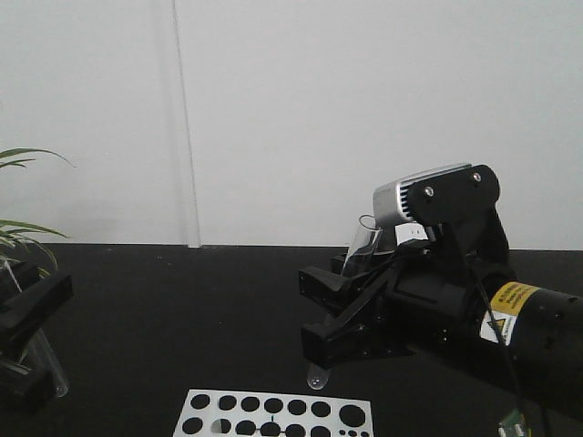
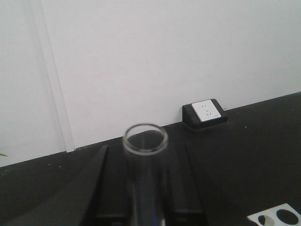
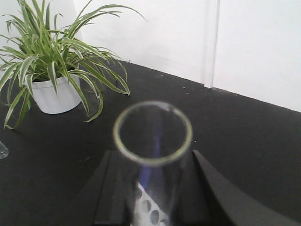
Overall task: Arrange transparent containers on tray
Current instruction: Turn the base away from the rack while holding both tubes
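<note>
Where the white rack (image 1: 273, 414) lies flat on the matt black table (image 1: 182, 309), its plate punched with rows of round holes, the right gripper (image 1: 319, 314) hangs over its far right part. The blocky black fingers are closed narrow on the right tube (image 1: 316, 375). This slim clear glass tube tilts, with its open rim up and away from the rack and its round bottom low, near the rack's far edge. Whether the bottom touches anything cannot be told. In the right wrist view the plain circular rim shows blurred, with the rack's holes seen through the glass.

Well to the left of the rack, the left gripper (image 1: 32, 350) clamps the left tube (image 1: 53, 369), another smooth clear cylinder that slants down past the fingers. Farther left of the rack stands a striped, narrow-leaved plant (image 3: 47, 56) in a white pot (image 3: 54, 96). Beyond the rack, by the plain white wall (image 1: 364, 91), sits a wedge-shaped black socket box (image 2: 206, 111) with a white face.
</note>
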